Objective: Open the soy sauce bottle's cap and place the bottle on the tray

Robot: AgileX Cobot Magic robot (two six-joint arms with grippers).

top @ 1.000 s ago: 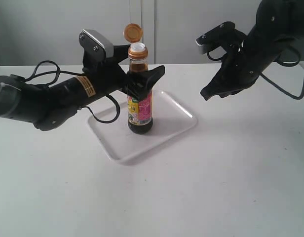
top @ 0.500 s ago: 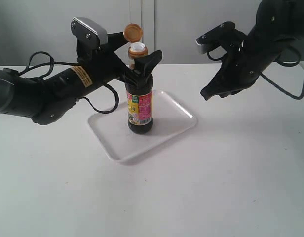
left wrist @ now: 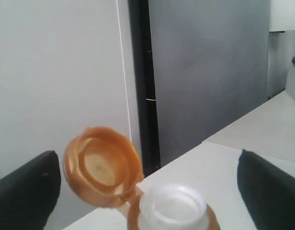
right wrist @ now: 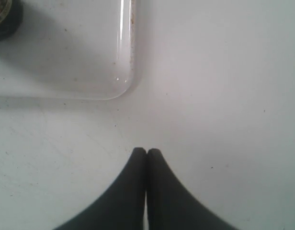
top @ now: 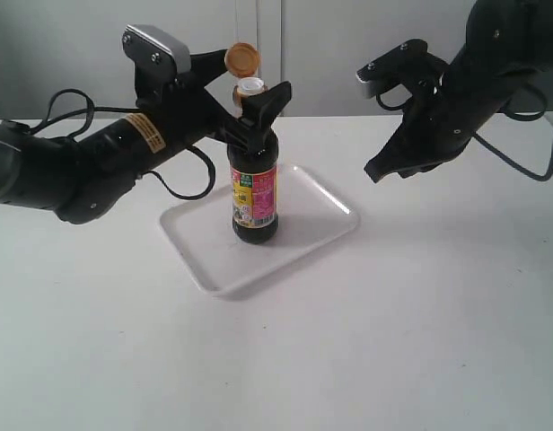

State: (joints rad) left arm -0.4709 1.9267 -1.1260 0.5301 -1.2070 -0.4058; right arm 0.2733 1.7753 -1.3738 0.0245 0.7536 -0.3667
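The soy sauce bottle [top: 254,197] stands upright on the white tray [top: 321,224], dark liquid behind a pink and yellow label. Its golden-orange cap [top: 242,59] is flipped back on its hinge, baring the white spout [top: 250,86]. My left gripper [top: 245,88] is open at neck height, one finger on each side of the bottle top and apart from it. In the left wrist view the cap [left wrist: 102,165] and the spout [left wrist: 172,206] sit between the spread fingers [left wrist: 269,191]. My right gripper [top: 377,171] hangs shut above the table to the right of the tray, holding nothing.
In the right wrist view the tray's rounded corner [right wrist: 123,86] and the bottle's base [right wrist: 4,19] lie beyond my shut right gripper [right wrist: 147,152], over bare white table [right wrist: 224,96]. A grey wall stands behind the table.
My left gripper has risen from the bottle's shoulder to the level of its neck and cap. The bottle stays on the tray. The right arm has not moved.
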